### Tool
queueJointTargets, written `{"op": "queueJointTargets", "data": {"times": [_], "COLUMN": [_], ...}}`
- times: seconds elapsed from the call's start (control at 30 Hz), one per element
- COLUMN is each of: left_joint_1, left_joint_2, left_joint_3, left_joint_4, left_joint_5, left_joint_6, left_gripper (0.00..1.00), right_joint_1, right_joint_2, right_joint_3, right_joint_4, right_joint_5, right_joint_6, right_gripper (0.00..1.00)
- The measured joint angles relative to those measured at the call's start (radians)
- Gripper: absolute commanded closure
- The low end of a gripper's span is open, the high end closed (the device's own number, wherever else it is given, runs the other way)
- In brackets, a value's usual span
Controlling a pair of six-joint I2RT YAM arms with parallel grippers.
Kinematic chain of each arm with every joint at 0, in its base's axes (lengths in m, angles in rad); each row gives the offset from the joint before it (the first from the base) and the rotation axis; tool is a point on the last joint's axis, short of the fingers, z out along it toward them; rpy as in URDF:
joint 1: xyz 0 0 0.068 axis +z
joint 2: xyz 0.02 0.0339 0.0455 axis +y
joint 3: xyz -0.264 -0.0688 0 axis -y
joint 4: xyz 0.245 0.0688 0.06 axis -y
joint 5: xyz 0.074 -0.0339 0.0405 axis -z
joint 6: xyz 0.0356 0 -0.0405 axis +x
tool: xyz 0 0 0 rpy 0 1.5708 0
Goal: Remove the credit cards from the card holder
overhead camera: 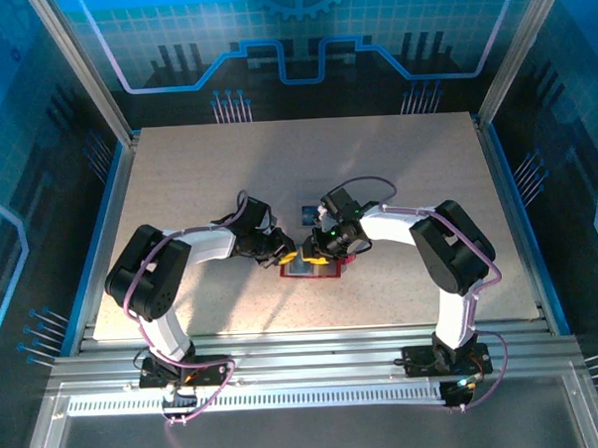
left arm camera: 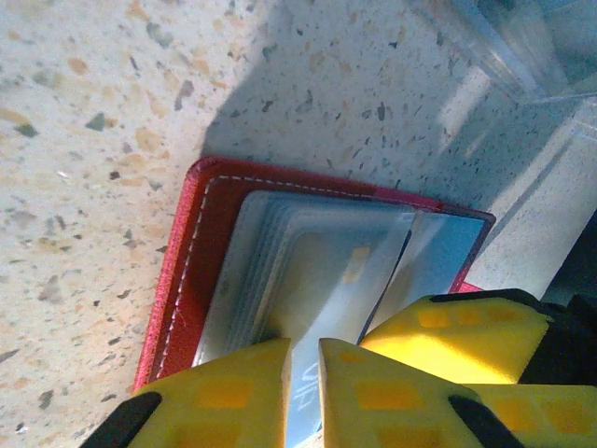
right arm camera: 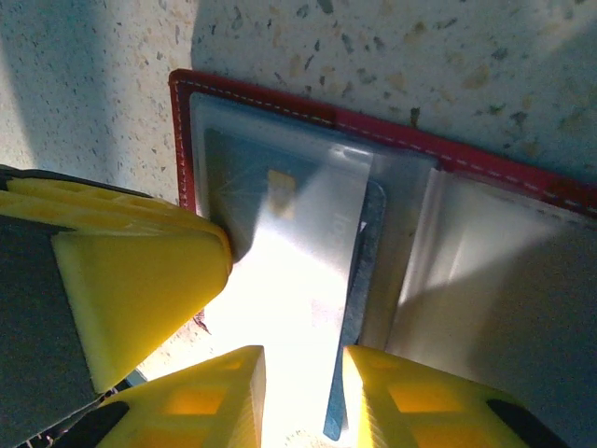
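The left hand [left arm camera: 303, 364] has its fingers all but closed, tips down on a pale card [left arm camera: 322, 271] in the open red card holder [left arm camera: 210, 233]. Close beside it, the right hand [right arm camera: 303, 369] stands parted astride that card's dark edge, which is perhaps lifted. Just beyond both hands, a blue card [overhead camera: 306, 212] lies on the tabletop [overhead camera: 178, 190].

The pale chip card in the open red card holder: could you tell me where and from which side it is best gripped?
Probably its free end: the pale thin chip card juts out of the grey inner pocket there. Come from that open side, away from the stitched border of the red bifold card holder, pinching the flat faces so it slides straight out.
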Motion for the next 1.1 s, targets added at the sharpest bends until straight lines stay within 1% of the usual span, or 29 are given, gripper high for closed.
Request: {"op": "queueJointTargets", "data": {"times": [0.4,0.8,1.1], "left_joint_1": [0.000,0.000,0.000], "left_joint_2": [-0.012,-0.026,-0.032], "left_joint_3": [-0.010,-0.009,0.043], "left_joint_4": [0.000,-0.022,-0.063], "left_joint_5": [-0.007,-0.008,-0.007], "left_joint_6": [-0.001,-0.001,0.000], "left_gripper": [0.83,0.84,0.84], "right_joint_1": [-0.001,-0.007,-0.010], "right_joint_2": [-0.021,-0.036,-0.064], "right_joint_3": [-0.020,-0.023,-0.028], "right_joint_4": [-0.026,-0.032,-0.032], "right_joint_5": [0.031,0.034,0.033], "right_joint_6": [-0.012,-0.018,-0.018], "right_gripper": [0.70,0.69,0.70]}}
